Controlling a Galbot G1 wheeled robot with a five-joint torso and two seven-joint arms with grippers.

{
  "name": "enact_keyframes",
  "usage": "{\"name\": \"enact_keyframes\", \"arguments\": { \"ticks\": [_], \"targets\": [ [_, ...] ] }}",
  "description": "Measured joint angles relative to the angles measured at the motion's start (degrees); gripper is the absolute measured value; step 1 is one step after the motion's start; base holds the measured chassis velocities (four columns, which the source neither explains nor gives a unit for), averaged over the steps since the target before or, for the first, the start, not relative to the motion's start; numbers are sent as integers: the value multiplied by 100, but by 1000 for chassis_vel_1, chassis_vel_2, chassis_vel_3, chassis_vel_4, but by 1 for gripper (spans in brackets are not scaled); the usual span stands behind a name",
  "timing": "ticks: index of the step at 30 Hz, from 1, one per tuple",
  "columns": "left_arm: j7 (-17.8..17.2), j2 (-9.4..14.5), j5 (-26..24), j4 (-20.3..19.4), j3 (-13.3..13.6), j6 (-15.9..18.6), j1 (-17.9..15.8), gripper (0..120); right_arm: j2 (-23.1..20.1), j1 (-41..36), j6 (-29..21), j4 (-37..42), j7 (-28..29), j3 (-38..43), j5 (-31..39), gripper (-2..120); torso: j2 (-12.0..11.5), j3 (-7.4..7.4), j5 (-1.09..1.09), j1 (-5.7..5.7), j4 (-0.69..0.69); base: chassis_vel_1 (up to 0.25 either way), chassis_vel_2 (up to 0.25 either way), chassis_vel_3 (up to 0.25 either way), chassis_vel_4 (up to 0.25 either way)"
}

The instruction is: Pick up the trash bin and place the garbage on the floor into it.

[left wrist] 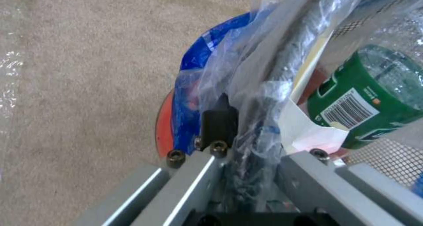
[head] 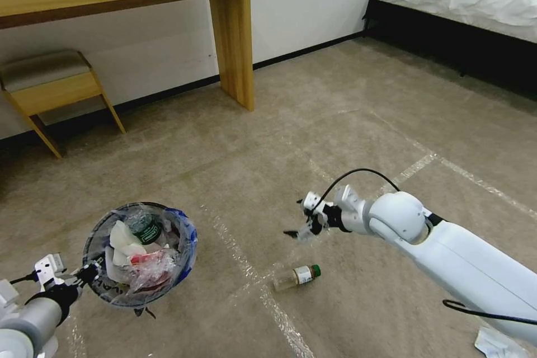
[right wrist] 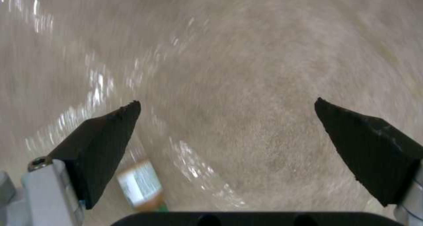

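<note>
Head camera looks down across the carpet point(head: 335, 123); wrist cameras sit close, sharing its bottle point(head: 296, 277) and trash bin point(head: 140, 254).

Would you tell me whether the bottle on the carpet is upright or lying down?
Lying down: the bottle rests on its side on the carpet.
</note>
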Motion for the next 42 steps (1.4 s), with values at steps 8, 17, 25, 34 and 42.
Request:
{"name": "enact_keyframes", "arguments": {
  "ticks": [8,17,25,34,42],
  "targets": [
    [26,-109,53,3,-41,-43,29,0,233,751,805,-642,-111,-1217,-557,100,0,0,-1,0,0,0,0,0,0],
    [36,-239,76,11,-101,-59,46,0,697,859,1409,-1562,18,-1771,-954,100,0,0,1,0,1,0,0,0,0],
    [22,-288,83,-22,-111,-59,28,0,737,816,1643,-1873,0,-1966,-1154,100,0,0,0,0,0,0,0,0,0],
    [15,-306,76,3,-163,-66,14,0,760,369,2139,-2200,-151,-1961,-1665,100,0,0,0,0,0,0,0,0,0],
    [16,-321,76,44,-158,-69,12,0,933,270,2374,-2569,-124,-1923,-1727,100,0,0,-1,0,0,0,0,0,0]
  ]
}}
